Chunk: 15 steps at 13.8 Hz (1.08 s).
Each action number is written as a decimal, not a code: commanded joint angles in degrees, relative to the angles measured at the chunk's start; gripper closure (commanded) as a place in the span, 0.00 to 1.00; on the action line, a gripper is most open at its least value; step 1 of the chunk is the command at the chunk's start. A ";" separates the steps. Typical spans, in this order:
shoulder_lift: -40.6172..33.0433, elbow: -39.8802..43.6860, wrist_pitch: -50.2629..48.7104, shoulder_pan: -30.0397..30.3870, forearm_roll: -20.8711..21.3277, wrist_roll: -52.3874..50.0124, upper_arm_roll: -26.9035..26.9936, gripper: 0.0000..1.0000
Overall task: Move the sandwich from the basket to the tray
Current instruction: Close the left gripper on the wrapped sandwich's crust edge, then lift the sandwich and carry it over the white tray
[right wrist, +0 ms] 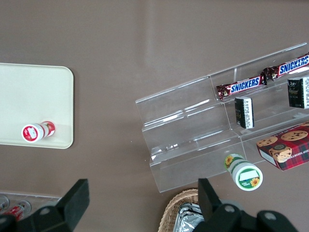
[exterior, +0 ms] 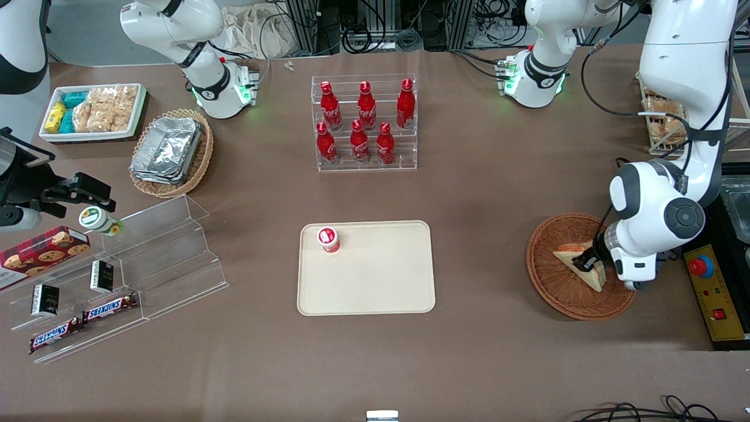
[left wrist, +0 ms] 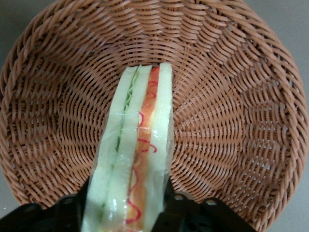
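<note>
The sandwich (exterior: 567,254) lies in the reddish-brown wicker basket (exterior: 548,287) toward the working arm's end of the table. My left gripper (exterior: 586,261) is down in the basket with its fingers on both sides of the sandwich. In the left wrist view the wrapped sandwich (left wrist: 137,154) stands on edge, its green and red-orange layers showing, between the black fingers (left wrist: 176,209), which press its two sides. The basket (left wrist: 231,121) lies under it. The cream tray (exterior: 375,281) lies at the table's middle and also shows in the right wrist view (right wrist: 34,96).
A small red-and-white bottle (exterior: 329,239) stands on the tray's corner. A clear rack of red bottles (exterior: 364,123) stands farther from the camera than the tray. A black box with a red stop button (exterior: 715,293) lies beside the basket.
</note>
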 commanded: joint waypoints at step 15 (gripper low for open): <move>-8.57 8.73 -14.91 -10.17 1.40 4.44 -24.05 1.00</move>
